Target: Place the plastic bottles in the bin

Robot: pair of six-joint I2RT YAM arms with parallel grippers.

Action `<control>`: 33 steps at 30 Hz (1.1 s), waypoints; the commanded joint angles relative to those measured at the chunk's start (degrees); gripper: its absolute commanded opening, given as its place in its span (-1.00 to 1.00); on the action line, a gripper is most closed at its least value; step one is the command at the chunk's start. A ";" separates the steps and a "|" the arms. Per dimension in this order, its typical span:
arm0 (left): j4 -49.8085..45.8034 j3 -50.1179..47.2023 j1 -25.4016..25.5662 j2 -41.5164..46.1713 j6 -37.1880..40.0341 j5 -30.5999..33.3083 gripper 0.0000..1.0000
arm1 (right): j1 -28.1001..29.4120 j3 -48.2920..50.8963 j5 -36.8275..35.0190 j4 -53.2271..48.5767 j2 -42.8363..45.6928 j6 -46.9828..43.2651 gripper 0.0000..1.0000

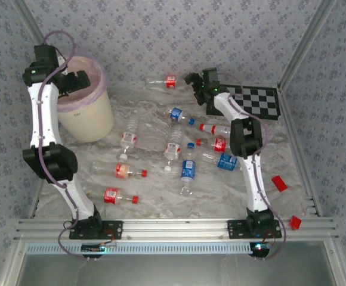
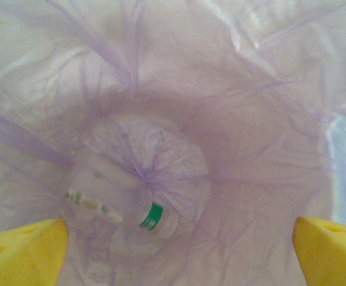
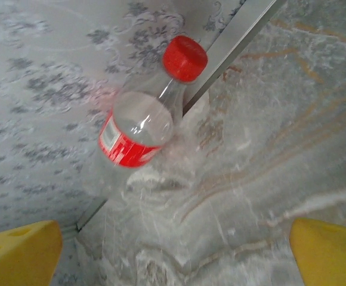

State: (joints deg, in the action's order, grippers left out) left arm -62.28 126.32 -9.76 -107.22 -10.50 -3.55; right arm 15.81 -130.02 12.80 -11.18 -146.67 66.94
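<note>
My left gripper (image 1: 77, 82) hangs open over the mouth of the bin (image 1: 92, 122), a cream bucket lined with a pink bag (image 2: 232, 119). Down at the bag's bottom lies a clear bottle with a green cap (image 2: 152, 215); nothing sits between my yellow fingertips (image 2: 30, 250). My right gripper (image 1: 195, 80) is open at the back of the table, just right of a red-labelled, red-capped bottle (image 1: 164, 81) (image 3: 140, 128) that lies against the back wall. Several more plastic bottles (image 1: 188, 170) lie scattered across the middle of the table.
A black-and-white checkerboard (image 1: 253, 101) lies at the back right. Two red blocks (image 1: 279, 183) (image 1: 294, 222) sit near the right edge. Patterned walls close the back and both sides, and an aluminium rail (image 1: 173, 226) runs along the near edge.
</note>
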 commanded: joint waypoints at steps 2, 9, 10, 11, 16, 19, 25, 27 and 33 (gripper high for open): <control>-1.37 1.47 0.04 6.47 -0.14 -1.65 0.93 | 1.25 -15.41 -4.00 0.13 -8.85 4.97 0.94; 3.75 -5.19 4.05 17.06 -1.75 -2.44 0.95 | 0.63 -22.30 -7.47 3.34 -15.93 11.00 0.69; 4.56 -6.24 4.43 18.68 -2.31 -2.64 0.95 | 0.54 -22.42 -8.46 4.17 -16.45 10.96 0.69; 5.74 -7.40 4.86 20.21 -2.79 -2.77 0.94 | 0.38 -22.82 -8.77 4.58 -17.06 10.96 0.69; 12.20 -13.47 8.76 27.80 -4.57 -2.80 0.90 | 0.12 -26.64 -10.24 7.49 -21.41 10.42 0.65; 13.57 -14.26 10.74 30.18 -6.04 -2.63 0.88 | -0.08 -26.97 -11.49 10.17 -23.48 11.12 0.60; 14.38 -17.34 17.71 32.70 -6.24 0.21 0.88 | -0.25 -28.93 -12.63 11.65 -25.92 10.84 0.59; 14.47 -17.93 20.34 32.64 -6.21 1.02 0.88 | -0.15 -29.14 -12.71 12.13 -26.35 10.38 0.60; 16.26 -20.34 28.16 31.37 -6.27 3.76 0.88 | -0.07 -30.47 -11.57 12.42 -29.22 11.21 0.36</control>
State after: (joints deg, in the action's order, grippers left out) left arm -48.80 106.50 16.43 -75.18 -16.16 -1.87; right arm 15.53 -158.98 2.11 1.65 -172.24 77.76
